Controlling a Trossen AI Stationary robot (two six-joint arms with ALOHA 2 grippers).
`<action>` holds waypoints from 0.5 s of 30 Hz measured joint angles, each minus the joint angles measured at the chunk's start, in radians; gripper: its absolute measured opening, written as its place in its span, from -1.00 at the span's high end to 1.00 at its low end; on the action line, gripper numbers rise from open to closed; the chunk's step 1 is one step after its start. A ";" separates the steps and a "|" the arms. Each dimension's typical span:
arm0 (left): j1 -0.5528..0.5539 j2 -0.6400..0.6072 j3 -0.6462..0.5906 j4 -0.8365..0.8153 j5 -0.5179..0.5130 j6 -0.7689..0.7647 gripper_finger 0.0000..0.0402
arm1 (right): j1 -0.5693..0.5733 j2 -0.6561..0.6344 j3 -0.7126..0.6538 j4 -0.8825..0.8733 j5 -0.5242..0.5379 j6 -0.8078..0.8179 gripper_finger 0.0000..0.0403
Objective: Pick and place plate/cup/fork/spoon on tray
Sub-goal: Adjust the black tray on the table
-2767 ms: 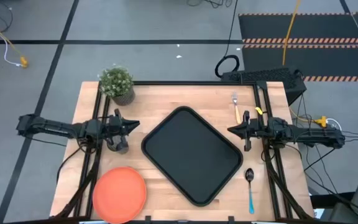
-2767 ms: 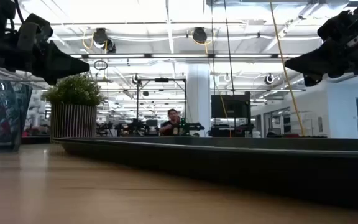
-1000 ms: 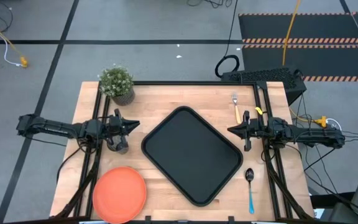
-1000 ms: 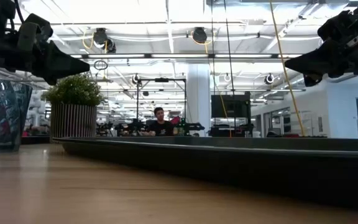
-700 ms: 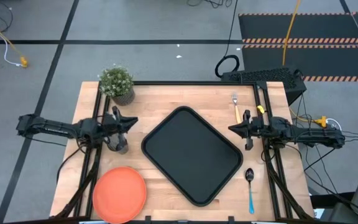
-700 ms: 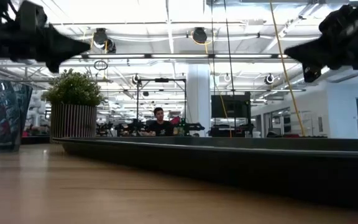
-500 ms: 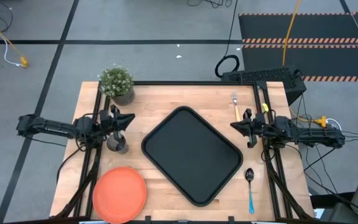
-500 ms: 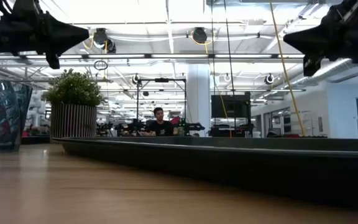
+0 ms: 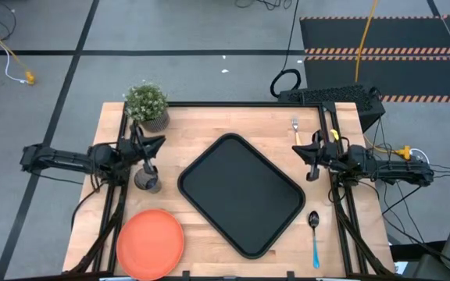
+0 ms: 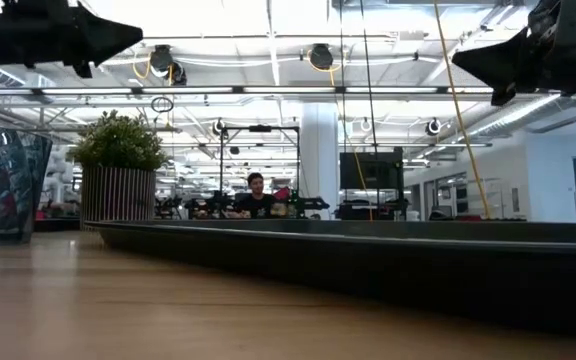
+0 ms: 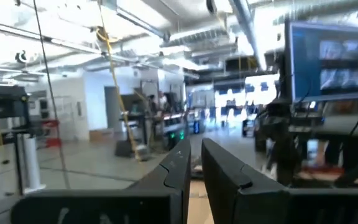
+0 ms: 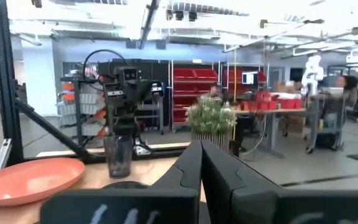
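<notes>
The black tray [image 9: 241, 191] lies slantwise at the table's middle. The orange plate [image 9: 150, 243] lies flat at the near left and also shows in the right wrist view [image 12: 33, 177]. The dark cup [image 9: 147, 181] stands on its base left of the tray. The orange-handled fork [image 9: 297, 134] lies at the far right. The blue-handled spoon [image 9: 314, 234] lies at the near right. My left gripper [image 9: 161, 142] is slightly open and empty, high above the table just beyond the cup. My right gripper [image 9: 295, 149] is shut and empty, high beside the fork.
A potted green plant [image 9: 147, 105] stands at the far left corner. Black frame rails [image 9: 330, 133] run along the table's sides and far edge. Bare wood lies between the tray and the table's near edge. A person sits far off in the room [image 10: 256, 197].
Both grippers have risen higher above the table. My left gripper has hardly moved sideways. My right gripper has shifted a little toward the right and far edges. Nothing on the table has moved.
</notes>
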 joint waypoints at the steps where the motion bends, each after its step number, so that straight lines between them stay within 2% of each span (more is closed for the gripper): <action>1: 0.004 0.000 0.028 -0.058 -0.005 0.005 0.79 | 0.000 0.000 0.000 -0.001 -0.006 -0.002 1.00; 4: 0.017 0.018 0.113 -0.233 -0.017 0.011 0.79 | 0.000 0.004 0.000 -0.036 -0.017 0.047 1.00; 9: 0.022 0.094 0.222 -0.490 -0.017 0.005 0.79 | 0.002 0.052 0.000 -0.098 -0.111 0.192 1.00; 12: 0.022 0.152 0.254 -0.533 -0.017 0.011 0.79 | 0.002 0.095 0.007 -0.037 -0.111 0.214 1.00; 15: 0.022 0.200 0.278 -0.515 -0.042 0.064 0.79 | 0.000 0.152 0.054 -0.037 -0.090 0.153 1.00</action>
